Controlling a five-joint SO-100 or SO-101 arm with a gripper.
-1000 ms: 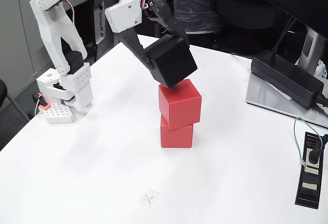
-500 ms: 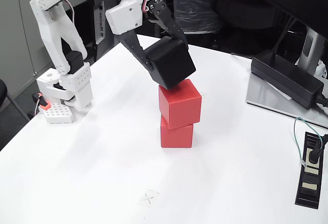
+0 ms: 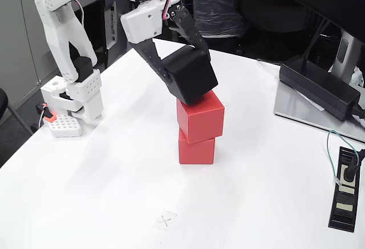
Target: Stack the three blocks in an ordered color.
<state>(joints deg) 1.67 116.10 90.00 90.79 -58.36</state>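
Two red blocks are stacked near the table's middle: the lower red block (image 3: 196,149) sits on the table and the upper red block (image 3: 200,115) rests on it, turned slightly. The black block (image 3: 191,75) is tilted right over the upper red block, its lower corner touching or almost touching the red top. My gripper (image 3: 183,73) is shut on the black block, with one black finger (image 3: 150,54) down its left side and the other over its top right.
The arm's white base (image 3: 74,101) stands at the table's left edge. A long black power brick (image 3: 319,86) lies at the right on a grey plate, and a black power strip (image 3: 346,189) with a plugged cable sits at the right front. A small pencilled cross (image 3: 165,220) marks the front.
My gripper has carried the black block slightly down, closer onto the upper red block. The two red blocks have not moved.
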